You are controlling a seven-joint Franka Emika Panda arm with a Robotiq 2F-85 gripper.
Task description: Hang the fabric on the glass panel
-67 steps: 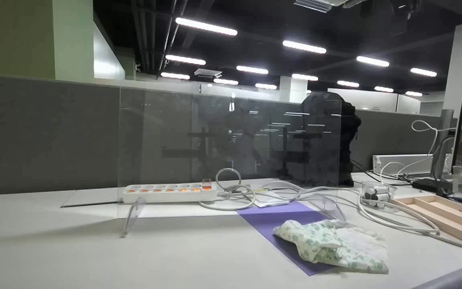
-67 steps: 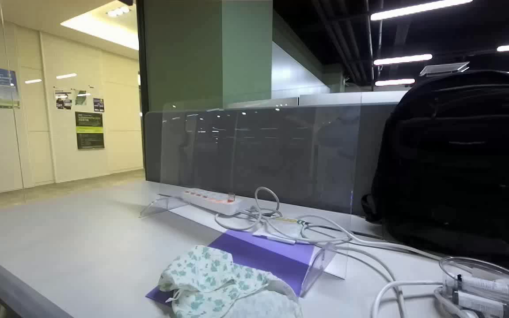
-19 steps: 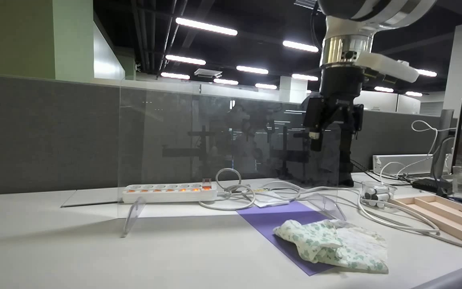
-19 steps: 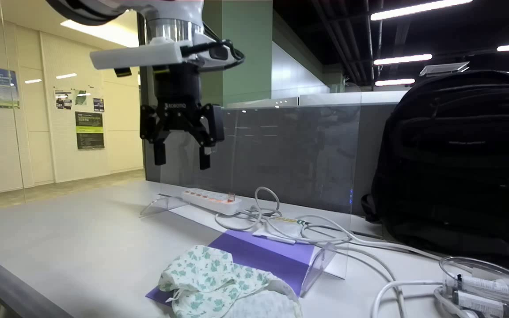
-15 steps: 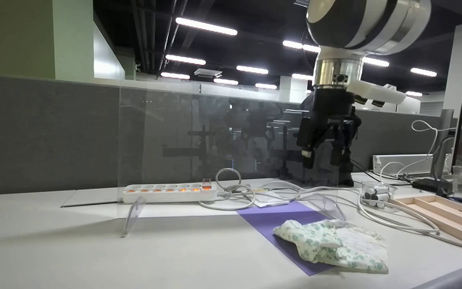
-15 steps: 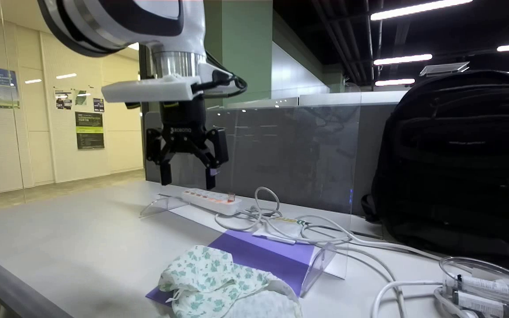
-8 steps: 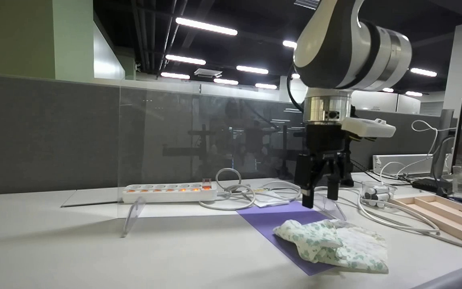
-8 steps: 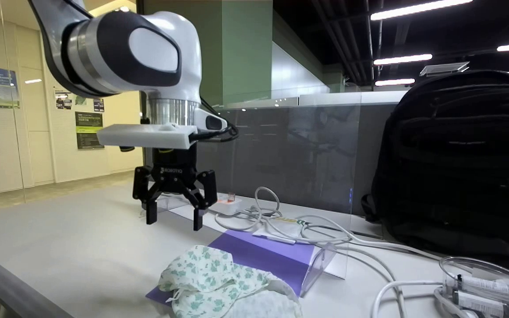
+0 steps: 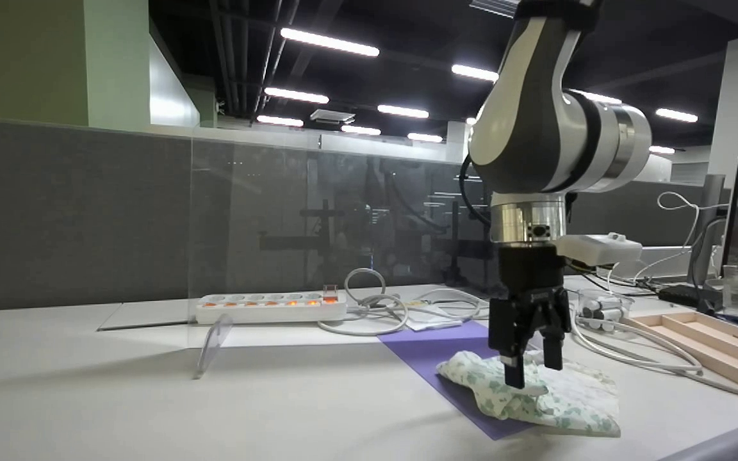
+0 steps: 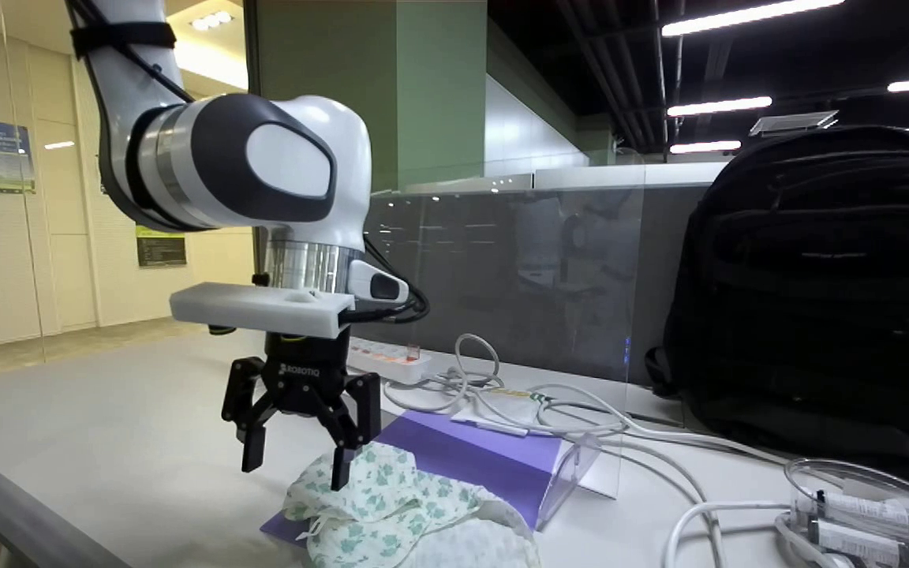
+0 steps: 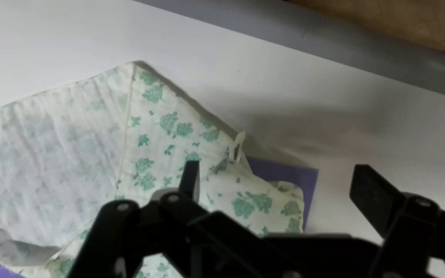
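Note:
The fabric [image 9: 577, 410], white with green flowers, lies crumpled on the table, partly over a purple sheet [image 10: 470, 457]. In the wrist view the fabric [image 11: 160, 127] shows a small loop at its edge. The clear glass panel [image 9: 266, 211] stands upright behind it on clear feet; it also shows in an exterior view [image 10: 494, 268]. My gripper [image 9: 533, 368] is open and empty, pointing down above the fabric. In an exterior view the gripper [image 10: 297, 465] hangs over the fabric's edge. In the wrist view one finger [image 11: 191, 179] overlaps the fabric, the other bare table.
A white power strip [image 9: 271, 312] and coiled cables [image 10: 454, 394] lie behind the panel. A black backpack [image 10: 817, 315] stands beside it. A clear container with bottles [image 10: 857, 517] and a wooden tray [image 9: 715, 349] are nearby. The grey table edge [image 11: 284, 52] shows in the wrist view.
The arm came into view from above and my open gripper moved down to just above the fabric. The fabric and panel have not moved.

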